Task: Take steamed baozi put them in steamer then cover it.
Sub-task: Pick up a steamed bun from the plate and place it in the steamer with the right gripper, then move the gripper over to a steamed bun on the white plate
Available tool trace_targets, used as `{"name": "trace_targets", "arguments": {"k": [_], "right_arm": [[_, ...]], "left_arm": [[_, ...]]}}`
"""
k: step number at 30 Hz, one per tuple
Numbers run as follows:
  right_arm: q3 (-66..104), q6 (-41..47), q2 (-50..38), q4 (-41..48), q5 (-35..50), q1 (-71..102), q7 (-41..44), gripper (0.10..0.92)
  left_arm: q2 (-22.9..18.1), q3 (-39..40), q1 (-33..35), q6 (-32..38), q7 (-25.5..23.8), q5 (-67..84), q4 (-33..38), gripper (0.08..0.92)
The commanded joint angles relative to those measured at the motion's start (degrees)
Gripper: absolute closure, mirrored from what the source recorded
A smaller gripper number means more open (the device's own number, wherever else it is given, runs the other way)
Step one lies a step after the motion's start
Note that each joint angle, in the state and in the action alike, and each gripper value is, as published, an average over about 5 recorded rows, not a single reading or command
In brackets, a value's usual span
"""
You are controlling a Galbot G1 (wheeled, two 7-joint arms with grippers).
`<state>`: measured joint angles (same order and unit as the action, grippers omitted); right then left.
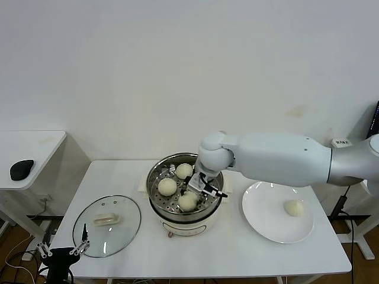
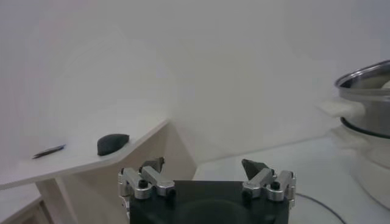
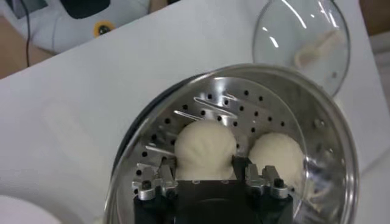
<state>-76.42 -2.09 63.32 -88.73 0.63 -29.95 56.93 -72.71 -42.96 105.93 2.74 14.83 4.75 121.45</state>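
Three baozi point(image 1: 167, 186) lie in the steamer point(image 1: 155, 177), the right end effector point(image 1: 203, 187) opening around one soft, light bun point(image 3: 205, 148), while the left end effector point(image 2: 207, 173) waits wide open.

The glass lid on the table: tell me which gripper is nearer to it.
Left. The left gripper hovers at the table's front edge, right beside the cover. The right gripper is across in the steamer, around a baozi.
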Motion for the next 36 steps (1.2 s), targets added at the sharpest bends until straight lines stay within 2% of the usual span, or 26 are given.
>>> {"name": "trace_targets", "arguments": {"k": [1, 4, 7, 11, 15, 20, 26, 36], "right_arm": [[1.9, -0.6, -1.1, 0.0, -0.4, -0.3, -0.8, 0.328], [4.8, 3.7, -3.7, -0.5, 1.5, -1.4, 1.1, 0.251], [7.4, 11.2, -7.0, -1.2, 2.9, -2.8, 3.4, 0.211], [10.5, 19.8, -11.7, -1.2, 5.5, -3.3, 3.6, 0.203], [12.8, 23.9, -17.8, -2.4, 7.2, -2.2, 3.9, 0.203], [15.0, 23.5, -27.7, -4.1, 5.1, 1.7, 5.2, 0.203], [22.3, 19.0, -37.7, -3.4, -2.3, 12.0, 7.5, 0.203], [49.0, 11.8, -42.9, 0.8, -11.1, 42.4, 10.5, 0.203]], "left_arm": [[0.1, -0.1, 0.1, 0.0, 0.0, 0.0, 0.1, 0.177], [0.5, -0.4, 0.2, 0.0, 0.0, 0.2, 0.2, 0.177], [1.0, -0.8, 0.3, -0.1, 0.0, 0.7, 0.4, 0.177], [1.6, -0.9, 0.1, -0.2, -0.1, 0.9, 0.5, 0.177], [2.1, -0.8, -0.1, -0.2, -0.1, 0.9, 0.6, 0.177], [2.8, -0.5, -0.2, -0.2, -0.1, 1.0, 0.6, 0.177], [3.7, 0.3, -0.5, -0.3, -0.1, 0.9, 0.4, 0.177], [4.4, 1.2, -0.4, -0.2, -0.1, 0.4, -0.6, 0.177]]}}
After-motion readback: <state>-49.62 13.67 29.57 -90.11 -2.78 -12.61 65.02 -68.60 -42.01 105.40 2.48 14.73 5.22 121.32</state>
